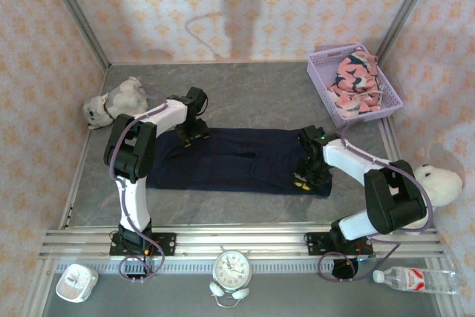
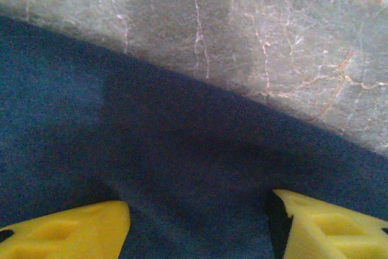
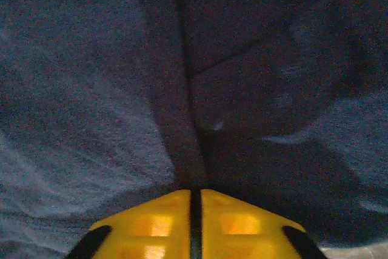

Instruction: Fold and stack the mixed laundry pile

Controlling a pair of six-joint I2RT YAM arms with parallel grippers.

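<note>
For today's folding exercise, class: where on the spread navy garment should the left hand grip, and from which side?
Probably its far hem near the left end, from straight above. The navy garment lies flat on the table, so only an edge can be pinched; the open left hand hangs just inside that hem.

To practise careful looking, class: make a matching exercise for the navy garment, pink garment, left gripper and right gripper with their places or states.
Column one: 1 navy garment; 2 pink garment; 3 left gripper; 4 right gripper.
Column two: A in the basket; B open; C flat on the table; D shut on the navy garment.
Pairs: 1-C; 2-A; 3-B; 4-D.
</note>
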